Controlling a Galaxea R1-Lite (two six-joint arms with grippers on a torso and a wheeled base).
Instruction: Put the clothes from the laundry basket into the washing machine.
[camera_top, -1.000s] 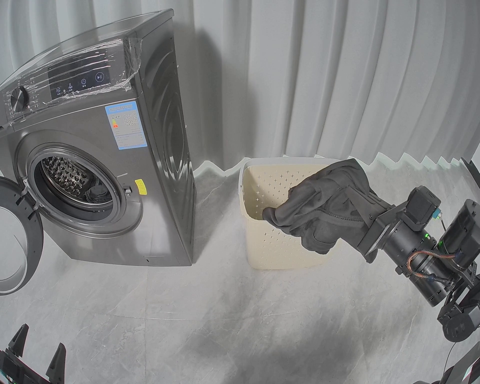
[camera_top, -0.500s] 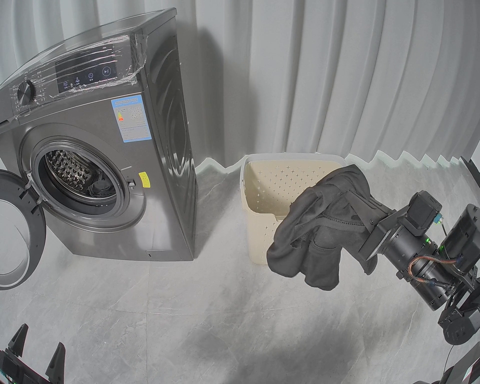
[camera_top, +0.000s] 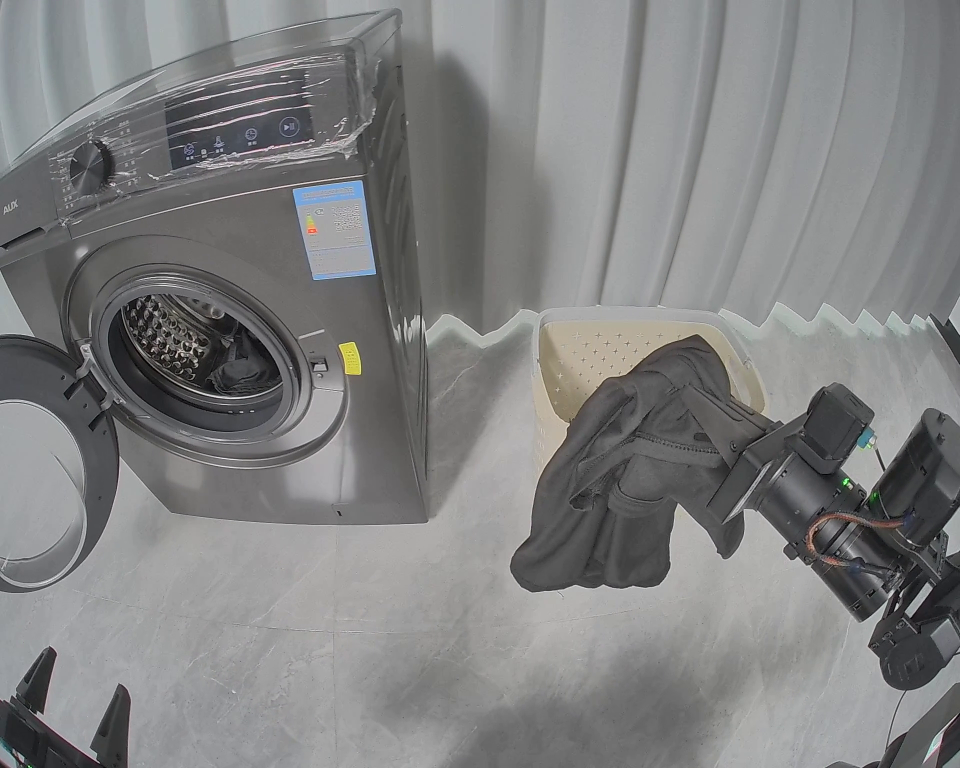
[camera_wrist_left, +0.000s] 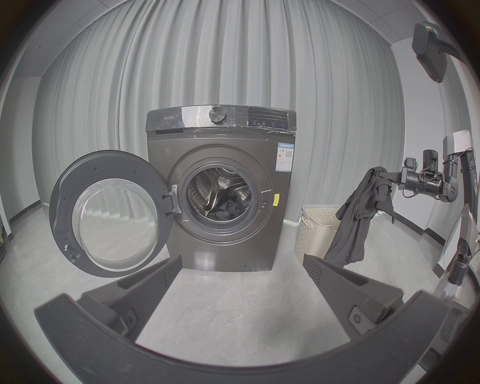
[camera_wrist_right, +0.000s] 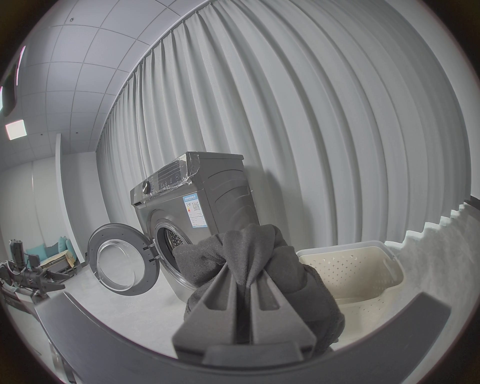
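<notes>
Garment (camera_top: 620, 470) now outside basket (camera_top: 640, 313), probably; right claw (camera_wrist_right: 245, 285) outstretched

Seeing pale grey curtain (camera_top: 650, 150) hanging in deep vertical folds across whole back of room, top to bottom. Noting its hem (camera_top: 850, 322) lying in zigzag on the floor (camera_top: 300, 640), approx. along the rear edge. Seeing floor as light grey stone-look tiles w/ thin joints, slightly glossy. In right wrist view, noting tiled ceiling (camera_wrist_right: 75, 50) w/ one square light panel (camera_wrist_right: 16, 129) glowing, plain white wall (camera_wrist_right: 30, 200) beside curtain end, and teal sofa (camera_wrist_right: 47, 250) standing far off; details too small to tell.
</notes>
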